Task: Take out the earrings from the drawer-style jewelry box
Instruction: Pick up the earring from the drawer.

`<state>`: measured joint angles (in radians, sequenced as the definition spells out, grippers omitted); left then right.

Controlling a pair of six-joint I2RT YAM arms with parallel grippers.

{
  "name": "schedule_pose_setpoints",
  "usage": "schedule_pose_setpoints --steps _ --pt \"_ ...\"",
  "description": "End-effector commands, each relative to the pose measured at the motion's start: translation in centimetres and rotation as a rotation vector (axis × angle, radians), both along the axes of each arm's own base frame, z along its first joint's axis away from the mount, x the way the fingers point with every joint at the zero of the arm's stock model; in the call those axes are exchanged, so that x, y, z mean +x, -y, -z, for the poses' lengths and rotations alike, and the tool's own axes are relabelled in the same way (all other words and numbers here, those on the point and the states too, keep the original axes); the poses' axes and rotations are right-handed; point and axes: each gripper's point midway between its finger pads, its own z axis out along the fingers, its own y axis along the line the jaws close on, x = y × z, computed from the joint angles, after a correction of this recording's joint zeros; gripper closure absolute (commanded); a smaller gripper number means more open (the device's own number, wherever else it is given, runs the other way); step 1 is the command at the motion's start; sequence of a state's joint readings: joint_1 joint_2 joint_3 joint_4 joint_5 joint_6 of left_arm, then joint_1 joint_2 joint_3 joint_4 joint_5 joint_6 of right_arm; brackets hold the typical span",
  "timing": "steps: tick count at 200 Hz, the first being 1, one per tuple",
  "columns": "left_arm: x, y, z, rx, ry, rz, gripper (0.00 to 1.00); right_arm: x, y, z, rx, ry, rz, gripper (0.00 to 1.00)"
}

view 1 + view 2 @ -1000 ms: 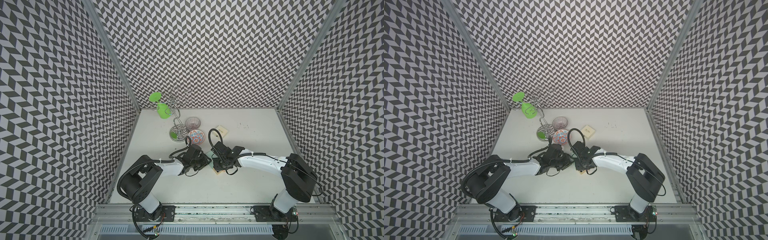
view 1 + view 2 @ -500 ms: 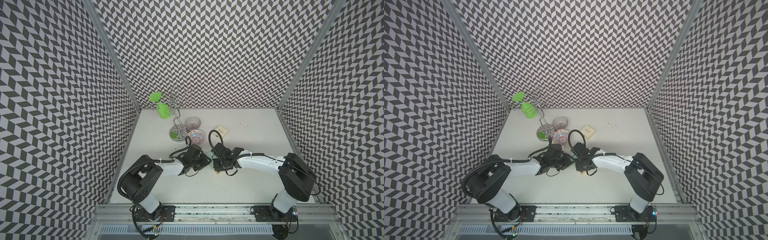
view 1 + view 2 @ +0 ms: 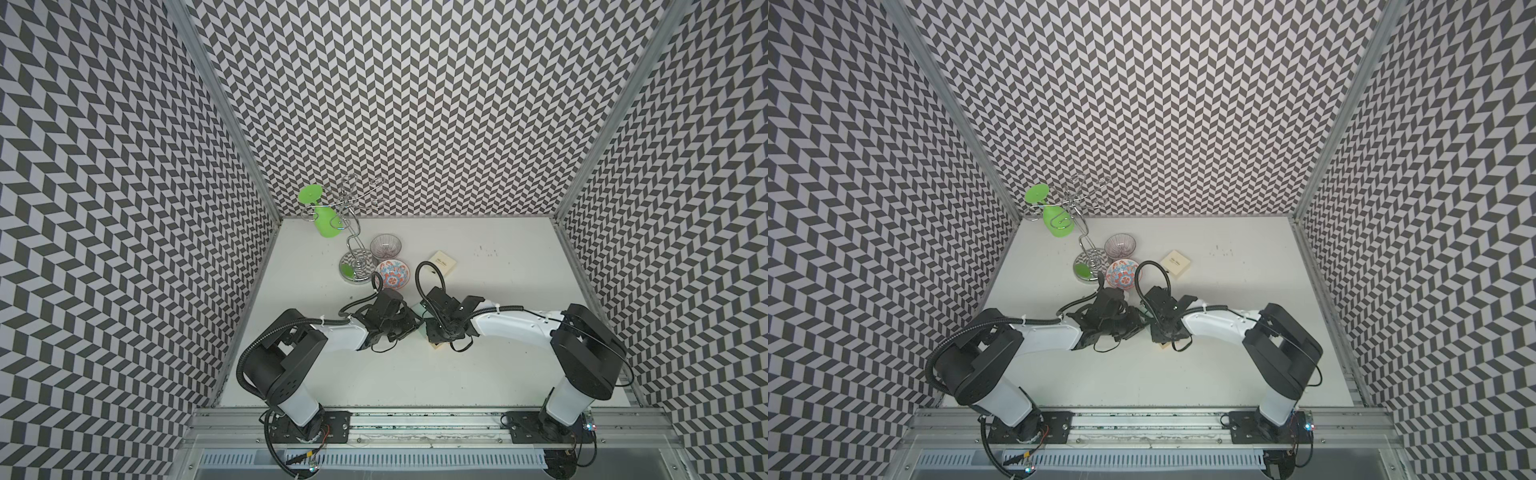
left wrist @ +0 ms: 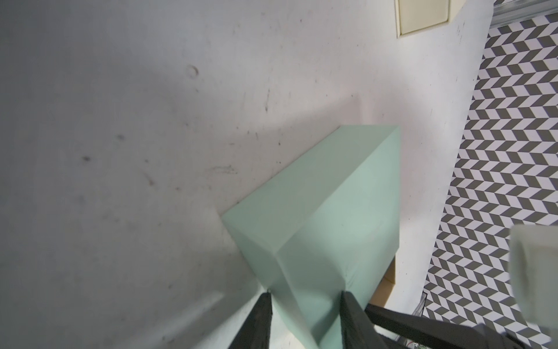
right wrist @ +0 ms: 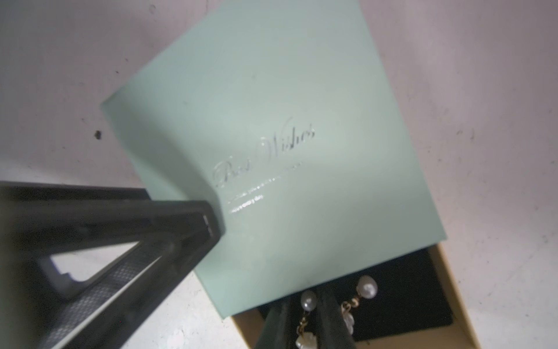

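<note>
Both arms reach low over the white table (image 3: 498,374) and meet at its middle. The left arm (image 3: 332,336) runs from its base at 7 o'clock toward 2 o'clock, and the right arm (image 3: 515,328) runs from its base at 5 o'clock toward 10 o'clock. Each white forearm slopes down from the black joint block above its base, and the two arms' ends almost touch. The mint-green jewelry box (image 5: 271,136) sits beneath them at the table's centre, mostly hidden in both top views. The left gripper (image 4: 306,297) is narrowed onto one corner of the box's sleeve (image 4: 332,211), with a dark finger (image 4: 256,323) against each side of that corner, holding it. The tan drawer (image 5: 453,287) stands partway out of the sleeve toward 5 o'clock. The earrings (image 5: 368,285), pearl drops on fine gold links, lie on its black lining (image 5: 416,278). The right gripper (image 5: 303,314) points down into the drawer with its jaws close together and one earring between them; whether they pinch it I cannot tell. At 11 o'clock from the box stands a patterned bowl (image 3: 392,272), with a clear glass bowl (image 3: 385,246) just behind it. Beside them is a wire rack (image 3: 355,249) carrying a green glass (image 3: 324,220). A cream box (image 3: 442,262) lies at 1 o'clock.
</note>
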<state>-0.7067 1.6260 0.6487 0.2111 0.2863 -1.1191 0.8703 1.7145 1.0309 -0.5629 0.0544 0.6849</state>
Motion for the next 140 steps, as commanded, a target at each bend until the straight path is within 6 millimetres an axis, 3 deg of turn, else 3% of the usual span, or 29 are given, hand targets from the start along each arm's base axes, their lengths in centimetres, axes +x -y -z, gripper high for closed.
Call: schedule_pose_setpoints --steps 1,53,140 --pt "-0.4 -0.1 1.1 0.021 -0.021 0.007 0.62 0.2 0.3 1.4 -0.031 0.0 0.022 0.86" --pt "-0.4 -0.1 1.6 0.032 -0.026 0.002 0.63 0.1 0.5 1.3 -0.038 0.004 0.025 0.91" --pt "-0.4 -0.7 2.3 0.062 -0.03 -0.008 0.65 0.0 -0.3 -1.4 -0.027 0.042 0.002 0.94"
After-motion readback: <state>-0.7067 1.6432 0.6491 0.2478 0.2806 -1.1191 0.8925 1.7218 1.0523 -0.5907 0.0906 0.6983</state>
